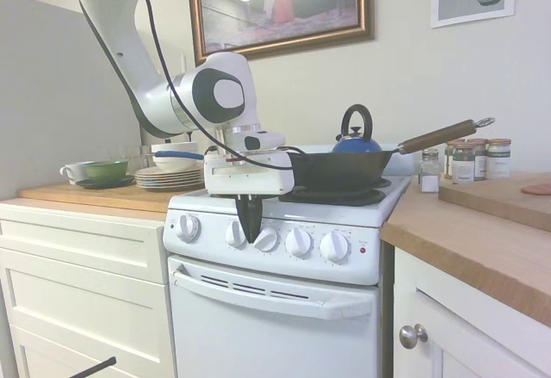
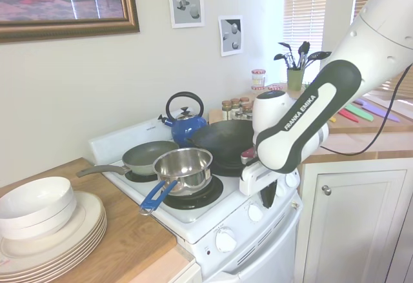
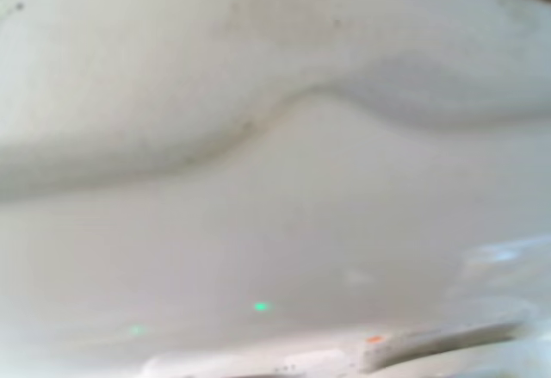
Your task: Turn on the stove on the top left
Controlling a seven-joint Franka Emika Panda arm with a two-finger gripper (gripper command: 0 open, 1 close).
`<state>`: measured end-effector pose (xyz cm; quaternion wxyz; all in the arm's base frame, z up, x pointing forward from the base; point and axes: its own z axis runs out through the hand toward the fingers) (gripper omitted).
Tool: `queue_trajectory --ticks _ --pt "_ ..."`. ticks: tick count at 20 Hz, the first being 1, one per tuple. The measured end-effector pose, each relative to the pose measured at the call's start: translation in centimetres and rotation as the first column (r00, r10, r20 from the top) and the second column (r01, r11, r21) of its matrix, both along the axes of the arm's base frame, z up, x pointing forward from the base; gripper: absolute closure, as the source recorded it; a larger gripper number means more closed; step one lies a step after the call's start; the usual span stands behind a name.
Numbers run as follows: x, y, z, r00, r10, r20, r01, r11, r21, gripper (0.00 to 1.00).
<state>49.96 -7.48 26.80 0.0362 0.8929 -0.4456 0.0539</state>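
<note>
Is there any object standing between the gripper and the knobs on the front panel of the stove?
Nothing visible does. The gripper hangs directly in front of the stove panel, between the second knob and third knob from the left. The pans sit above on the burners, clear of the panel.

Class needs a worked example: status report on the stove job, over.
Gripper pointing down at the stove knob row, between second and third knobs from left, fingers look shut. No knob visibly gripped. Wok above, not blocking.

Gripper point(image 2: 268, 195) low before the stove point(image 2: 248, 222) front, steel saucepan point(image 2: 184, 169) and black wok point(image 2: 222, 140) just behind it.
</note>
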Motion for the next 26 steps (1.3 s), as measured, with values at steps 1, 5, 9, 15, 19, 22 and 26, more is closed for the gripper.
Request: queue_trajectory --ticks 1,5,9,15,19,22,26 --pt "0.0 0.0 -0.2 1.0 -0.001 -0.004 0.001 1.0 -0.005 1.0" --pt "0.0 0.0 -0.5 1.0 -0.002 -0.007 0.002 1.0 -0.013 1.0" --pt "0.0 0.1 -0.5 1.0 0.005 -0.007 -0.005 1.0 -0.02 1.0" --pt "0.1 1.2 -0.1 0.999 0.032 -0.001 -0.032 0.999 -0.026 1.0" --pt "-0.1 1.6 0.9 0.999 0.033 0.028 -0.032 0.999 -0.02 1.0" --pt "-0.5 1.7 2.8 0.998 -0.001 0.066 0.001 1.0 0.014 0.0" --pt "-1.7 1.8 4.9 0.995 -0.018 0.096 0.015 0.999 0.034 0.0"
